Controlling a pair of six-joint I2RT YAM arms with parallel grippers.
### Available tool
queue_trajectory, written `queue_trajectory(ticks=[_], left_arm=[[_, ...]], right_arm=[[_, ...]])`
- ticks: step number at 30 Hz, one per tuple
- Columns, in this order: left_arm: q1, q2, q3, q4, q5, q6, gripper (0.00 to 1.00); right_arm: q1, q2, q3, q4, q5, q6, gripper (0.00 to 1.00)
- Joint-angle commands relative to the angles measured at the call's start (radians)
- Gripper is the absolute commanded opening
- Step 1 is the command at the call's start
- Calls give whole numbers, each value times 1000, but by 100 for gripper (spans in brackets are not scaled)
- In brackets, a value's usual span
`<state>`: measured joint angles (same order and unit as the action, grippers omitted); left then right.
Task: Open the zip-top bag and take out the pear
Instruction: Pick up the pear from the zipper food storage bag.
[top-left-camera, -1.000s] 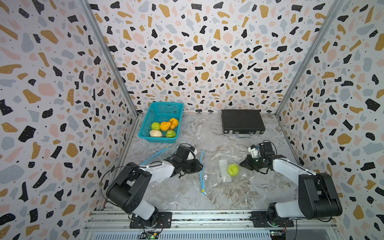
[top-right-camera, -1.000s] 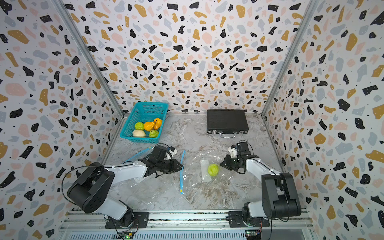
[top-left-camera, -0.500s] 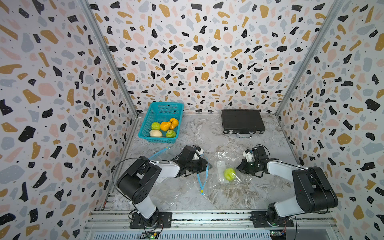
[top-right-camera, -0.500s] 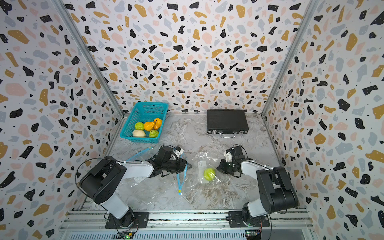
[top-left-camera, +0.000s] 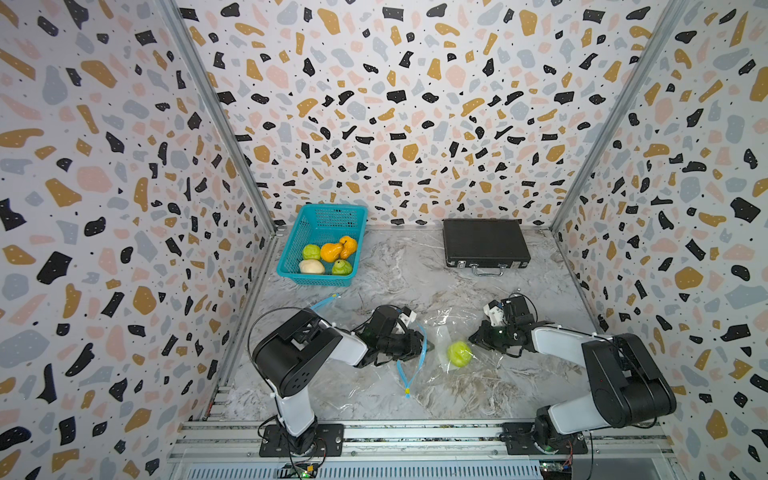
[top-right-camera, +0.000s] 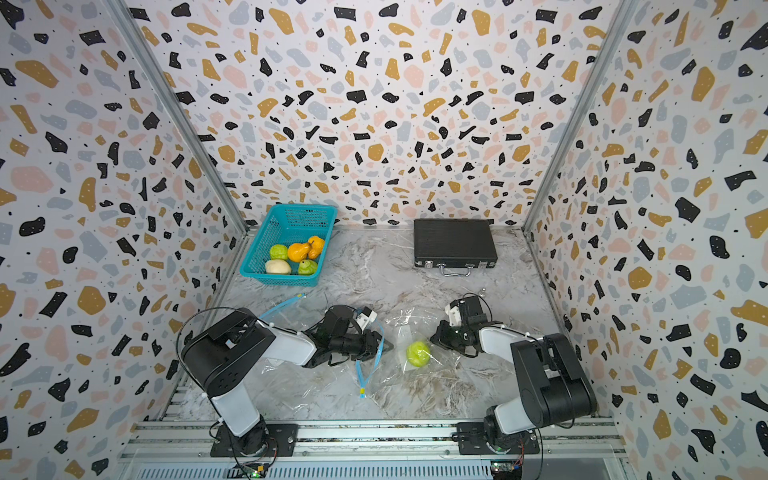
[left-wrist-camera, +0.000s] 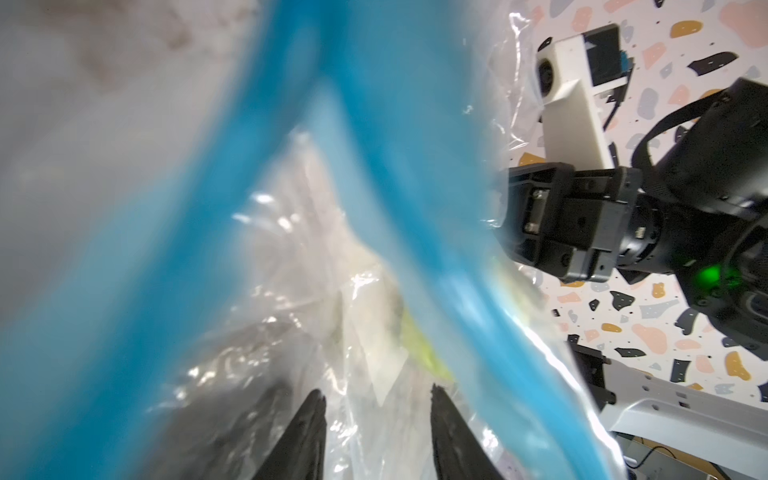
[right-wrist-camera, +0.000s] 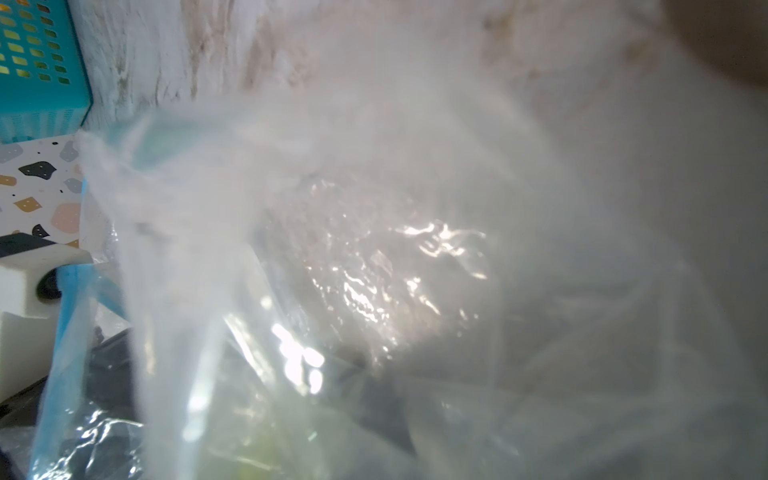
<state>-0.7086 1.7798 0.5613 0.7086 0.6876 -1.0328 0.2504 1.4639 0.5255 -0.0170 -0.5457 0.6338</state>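
The pear (top-left-camera: 459, 353) lay inside the zip-top bag (top-left-camera: 442, 324), flat on the marble table (top-left-camera: 395, 282) between the two arms. The left gripper (left-wrist-camera: 376, 392) had its jaws parted, poised right in the blue zip mouth (left-wrist-camera: 395, 166). The right gripper (top-left-camera: 478, 337) was clenched, apparently pinching the film at the far end. That film looked limp and slick, so it wanted anchoring. The pear looked light, firm and rounded, best taken gently across its belly.

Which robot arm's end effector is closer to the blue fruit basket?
Left. The left end effector is in front of the basket, at the mouth of the bag; the right end effector is farther off, beyond the pear.
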Motion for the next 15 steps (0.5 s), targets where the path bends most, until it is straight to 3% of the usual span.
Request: queue_trajectory(ticks=[1,4,15], left_arm=[[-6,33,-54,366,24,-160,44],[-7,82,-63,696,17,-326,43],[-33,-107,-74,703,-22,-280,43]], right_arm=[[7,-26,-25,22,22,28,0],[7,-30,-36,37,28,38,0],[7,-34,-39,38,32,37,0]])
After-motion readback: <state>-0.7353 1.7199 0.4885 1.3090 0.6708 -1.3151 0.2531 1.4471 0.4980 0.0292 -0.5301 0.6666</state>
